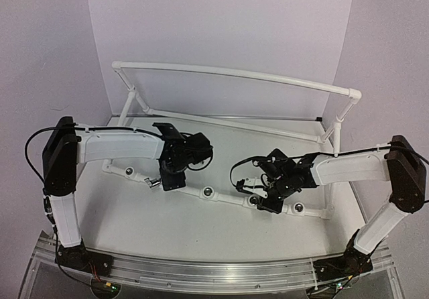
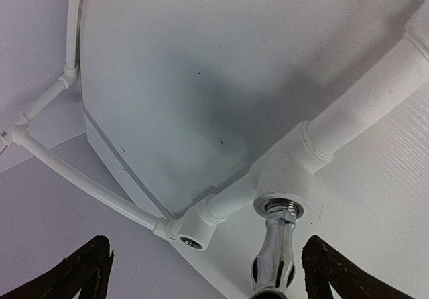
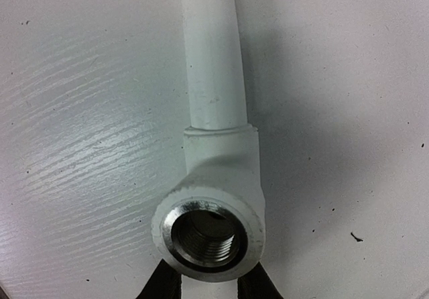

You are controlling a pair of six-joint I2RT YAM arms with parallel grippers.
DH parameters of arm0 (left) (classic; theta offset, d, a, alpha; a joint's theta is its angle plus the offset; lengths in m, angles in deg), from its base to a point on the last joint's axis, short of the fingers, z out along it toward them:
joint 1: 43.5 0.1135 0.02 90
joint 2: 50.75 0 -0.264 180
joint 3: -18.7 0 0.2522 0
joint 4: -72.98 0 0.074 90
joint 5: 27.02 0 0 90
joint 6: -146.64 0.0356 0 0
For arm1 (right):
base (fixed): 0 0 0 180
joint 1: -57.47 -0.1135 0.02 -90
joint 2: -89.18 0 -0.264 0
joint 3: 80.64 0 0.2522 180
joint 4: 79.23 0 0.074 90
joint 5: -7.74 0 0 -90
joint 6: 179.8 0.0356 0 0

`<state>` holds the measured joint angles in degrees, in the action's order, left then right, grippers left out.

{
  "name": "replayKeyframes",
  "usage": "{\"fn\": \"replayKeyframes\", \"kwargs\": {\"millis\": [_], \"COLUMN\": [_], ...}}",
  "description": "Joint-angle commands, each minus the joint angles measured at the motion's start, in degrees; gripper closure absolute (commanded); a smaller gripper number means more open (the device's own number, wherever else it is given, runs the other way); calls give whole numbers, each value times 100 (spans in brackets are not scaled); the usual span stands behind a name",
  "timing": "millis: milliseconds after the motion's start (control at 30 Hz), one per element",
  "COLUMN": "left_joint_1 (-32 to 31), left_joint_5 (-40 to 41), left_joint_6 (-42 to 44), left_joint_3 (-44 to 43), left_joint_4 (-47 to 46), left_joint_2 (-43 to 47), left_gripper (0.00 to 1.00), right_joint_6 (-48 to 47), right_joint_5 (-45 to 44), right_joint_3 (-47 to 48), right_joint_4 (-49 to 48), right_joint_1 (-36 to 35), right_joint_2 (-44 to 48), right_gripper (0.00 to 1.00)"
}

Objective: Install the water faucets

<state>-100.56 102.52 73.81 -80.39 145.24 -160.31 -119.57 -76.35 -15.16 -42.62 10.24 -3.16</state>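
One water faucet (image 2: 273, 255) seated stem-first in a tee socket (image 2: 285, 178) of the white pipe frame (image 2: 362, 104), left gripper (image 2: 208, 282) fingers spread wide either side of it, holding nothing, right gripper (image 3: 209, 279) fingers flanking another threaded socket (image 3: 204, 235) on the frame, grip impossible to tell

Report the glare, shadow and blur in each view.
Top external: even, soft light, slightly grainy. Left wrist: bright glints on the faucet, a broad grey shadow on the table. Right wrist: threaded socket sharp, shadow to its right.
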Motion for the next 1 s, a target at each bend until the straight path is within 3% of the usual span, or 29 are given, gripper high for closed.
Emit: {"fn": "replayKeyframes", "kwargs": {"millis": [0, 167, 300, 600, 800, 967], "left_joint_1": [2, 19, 139, 767, 1238, 2177], "left_joint_5": [109, -459, -1281, -2624, -3124, -4037], "left_joint_6": [-859, -1854, -2795, -4347, -4989, -5218], "left_joint_3": [-774, -1208, -1052, 353, 1176, 2034], "left_joint_4": [565, 934, 693, -161, -579, -1166], "left_joint_2": [385, 667, 1277, 2736, 3476, 4066], "left_gripper": [0, 0, 0, 0, 0, 0], "right_joint_6": [94, 102, 113, 215, 104, -235], "right_joint_5": [324, 355, 340, 89, -58, -128], "right_joint_3": [-136, -127, -75, 485, 1505, 2737], "right_joint_4": [246, 255, 255, 312, 730, 1201], "right_joint_1": [-40, -38, -38, -29, -28, -30], "right_joint_2": [-127, -68, -44, 224, 479, 327], "right_gripper": [70, 59, 46, 26, 2, 2]}}
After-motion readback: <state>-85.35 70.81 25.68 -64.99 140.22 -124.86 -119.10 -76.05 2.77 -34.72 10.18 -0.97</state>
